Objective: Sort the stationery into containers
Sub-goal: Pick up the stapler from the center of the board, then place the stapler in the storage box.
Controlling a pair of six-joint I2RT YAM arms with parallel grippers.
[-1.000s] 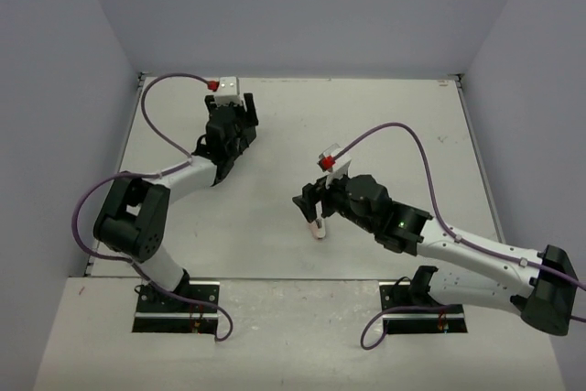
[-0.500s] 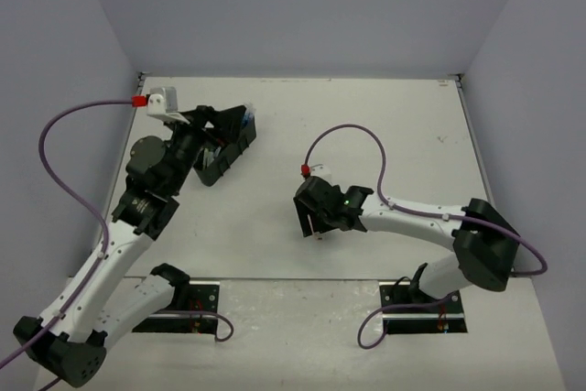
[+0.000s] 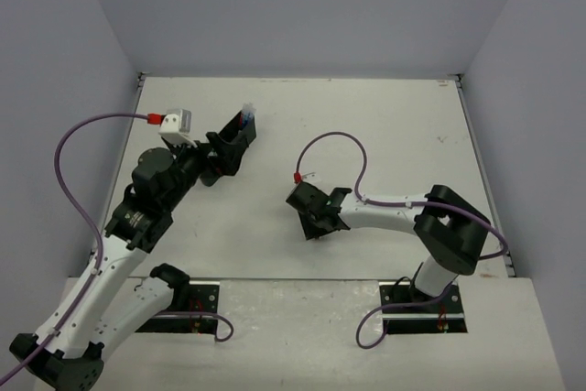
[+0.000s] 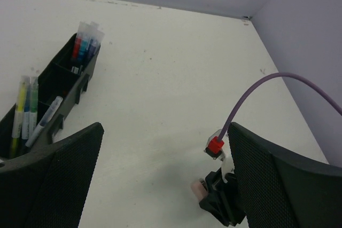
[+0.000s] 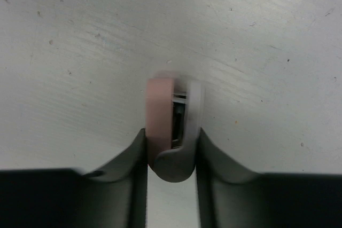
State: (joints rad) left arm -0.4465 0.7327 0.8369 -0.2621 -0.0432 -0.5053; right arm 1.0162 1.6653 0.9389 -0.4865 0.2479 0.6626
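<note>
**Item 1: organiser tray** (image 4: 81,81). Long, black, divided into compartments. It lies at about 10 o'clock from the middle of the table (image 3: 385,125), with its long axis running roughly from 1 o'clock to 7 o'clock in the top view.
- Far compartment: a cluster of markers (image 4: 85,41) with red, blue and purple barrels and clear caps, leaning out past the end wall.
- Nearer compartment: a group of pens (image 4: 25,113) in yellow, blue and green, with a pale grey one lying aslant beside them.

**Item 2: stapler** (image 5: 159,118). Small, with a pinkish slab on one side and a whitish slab on the other. It stands on edge just at 5 o'clock from the table's middle, well apart from the tray. The left wrist view shows its pink end low at the table surface. Whether it rests on the table or is just clear of it cannot be told.

**Item 3: left gripper** (image 4: 165,127). Jaws released and spread wide, with nothing between them. It hangs high over the table, covering the tray's middle in the top view.

**Item 4: right gripper** (image 5: 171,143). Jaws clenched on the stapler, one finger against the pink face and the other against the whitish face. It points down at the table.

**Item 5: purple cable** (image 4: 256,92). It arcs into a red connector (image 4: 215,145) on the right wrist.
</note>
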